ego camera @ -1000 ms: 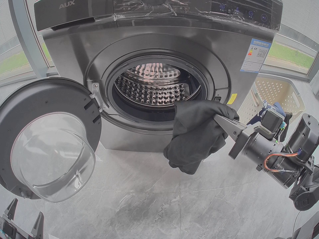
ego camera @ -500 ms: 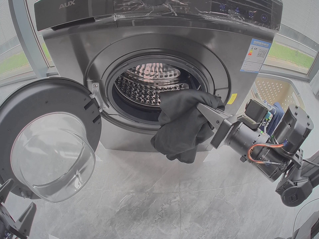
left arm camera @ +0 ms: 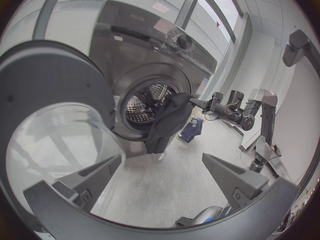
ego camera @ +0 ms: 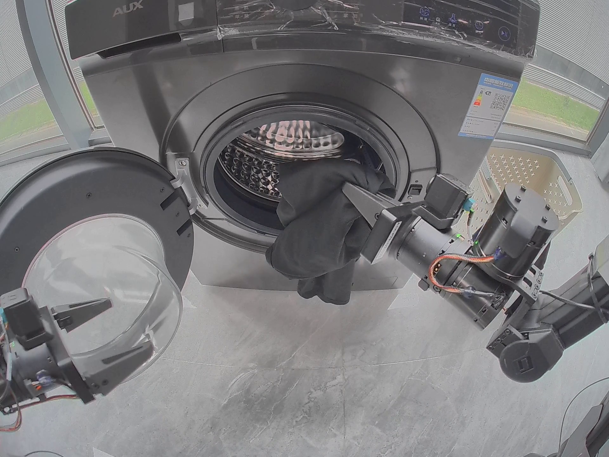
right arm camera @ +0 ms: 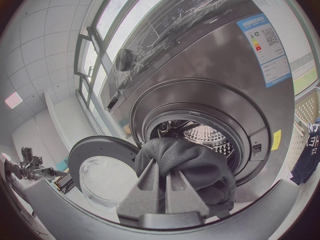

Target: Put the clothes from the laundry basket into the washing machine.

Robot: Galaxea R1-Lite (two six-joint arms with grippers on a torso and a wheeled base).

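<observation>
A black garment (ego camera: pixel 314 223) hangs from my right gripper (ego camera: pixel 350 193), which is shut on it at the mouth of the washing machine (ego camera: pixel 298 160). The cloth's top lies against the drum opening and its bottom droops below the door rim. In the right wrist view the two fingers (right arm camera: pixel 146 187) pinch the black garment (right arm camera: pixel 190 164) in front of the drum. The left wrist view has the black garment (left arm camera: pixel 170 117) hanging before the opening. My left gripper (ego camera: pixel 101 331) is open at the lower left, beside the swung-open door (ego camera: pixel 89 223). The laundry basket (ego camera: pixel 539 179) stands right of the machine.
A dark blue garment (right arm camera: pixel 310 157) hangs over the basket's edge, the same blue garment (left arm camera: pixel 190 132) showing low beside the machine. The round door with its glass bowl (ego camera: pixel 101 299) juts out on the left. Grey floor (ego camera: pixel 304 376) lies open before the machine.
My right gripper has carried the black garment leftward and up to the drum opening. The left gripper has risen into view at the lower left, near the door glass.
</observation>
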